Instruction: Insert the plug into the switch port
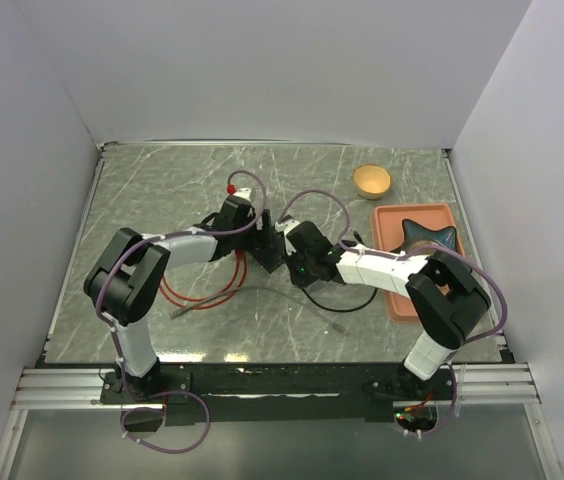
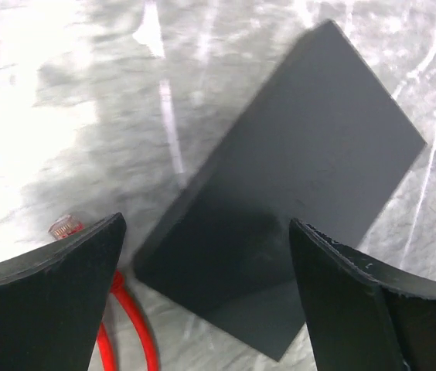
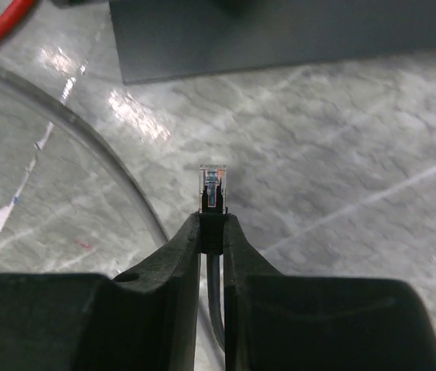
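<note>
The flat black box [image 2: 303, 170] lies on the marble table, also seen in the top view [image 1: 268, 256]. Its row of ports does not show in any view. My left gripper [image 2: 206, 224] is open, its fingers spread over the box's near end, not closed on it. My right gripper [image 3: 212, 220] is shut on the black boot of a clear plug [image 3: 213, 187] with a black cable. The plug points toward the box's edge [image 3: 280, 35] and stands a short gap away from it. In the top view both grippers, left [image 1: 258, 238] and right [image 1: 292, 250], meet at the box.
A red cable [image 1: 202, 292] loops left of the box, its plug [image 2: 63, 226] beside my left finger. A grey cable [image 3: 86, 131] arcs across the table. An orange tray [image 1: 394, 300] holding a blue star-shaped object and a yellow bowl [image 1: 372, 181] stand at the right.
</note>
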Controlling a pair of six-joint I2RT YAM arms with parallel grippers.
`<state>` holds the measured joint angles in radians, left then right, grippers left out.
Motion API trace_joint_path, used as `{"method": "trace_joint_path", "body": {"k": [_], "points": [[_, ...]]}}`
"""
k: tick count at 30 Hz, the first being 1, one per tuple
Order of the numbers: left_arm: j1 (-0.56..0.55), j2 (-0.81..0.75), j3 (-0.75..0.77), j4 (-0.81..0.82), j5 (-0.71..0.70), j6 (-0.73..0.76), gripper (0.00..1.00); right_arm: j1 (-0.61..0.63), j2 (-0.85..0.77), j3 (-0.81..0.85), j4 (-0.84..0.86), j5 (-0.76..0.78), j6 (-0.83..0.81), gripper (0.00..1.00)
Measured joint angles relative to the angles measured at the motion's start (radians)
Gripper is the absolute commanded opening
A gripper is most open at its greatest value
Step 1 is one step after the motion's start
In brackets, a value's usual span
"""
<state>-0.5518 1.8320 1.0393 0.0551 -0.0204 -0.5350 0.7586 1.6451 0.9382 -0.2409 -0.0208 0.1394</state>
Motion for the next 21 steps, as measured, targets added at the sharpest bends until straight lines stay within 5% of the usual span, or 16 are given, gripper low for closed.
{"method": "trace_joint_path", "body": {"k": [12,21], "points": [[0.1,-0.061,-0.148,0.185,0.059,-0.05,0.93,0.0,0.121,0.096,0.0,0.002,-0.003,0.0],[0.099,0.014,-0.062,0.222,0.118,-0.023,0.91,0.0,0.162,0.145,-0.017,0.029,-0.003,0.0]]}}
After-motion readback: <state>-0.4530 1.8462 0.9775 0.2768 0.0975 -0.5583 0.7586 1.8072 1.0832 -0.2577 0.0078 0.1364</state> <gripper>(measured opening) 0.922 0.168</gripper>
